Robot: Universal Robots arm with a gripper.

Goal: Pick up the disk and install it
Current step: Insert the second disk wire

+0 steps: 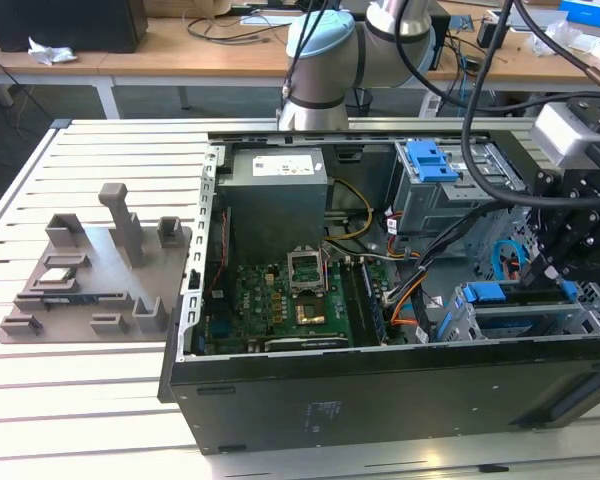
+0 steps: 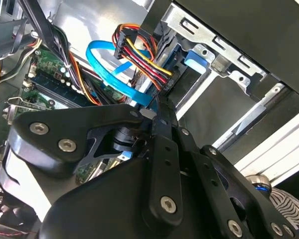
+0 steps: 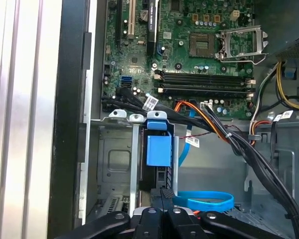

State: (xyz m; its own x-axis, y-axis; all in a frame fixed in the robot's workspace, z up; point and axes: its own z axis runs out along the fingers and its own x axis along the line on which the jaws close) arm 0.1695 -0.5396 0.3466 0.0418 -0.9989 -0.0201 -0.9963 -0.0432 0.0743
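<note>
The disk with its blue carrier frame sits in the drive bay at the near corner of the open computer case, on the exterior view's right. In the first wrist view the disk is seen edge-on, a dark slab with a blue tab between metal rails. My gripper is shut, its tips together right at the disk's end; I cannot tell whether they touch it. In the second wrist view the gripper points at the blue carrier beside a bundle of coloured wires. In the exterior view the gripper hangs just over the bay.
A blue flat cable loops beside the bay and black cable bundles cross over it. The motherboard covers part of the case floor. A blue latch on a grey cage sits at the back. A grey fixture plate lies on the exterior view's left.
</note>
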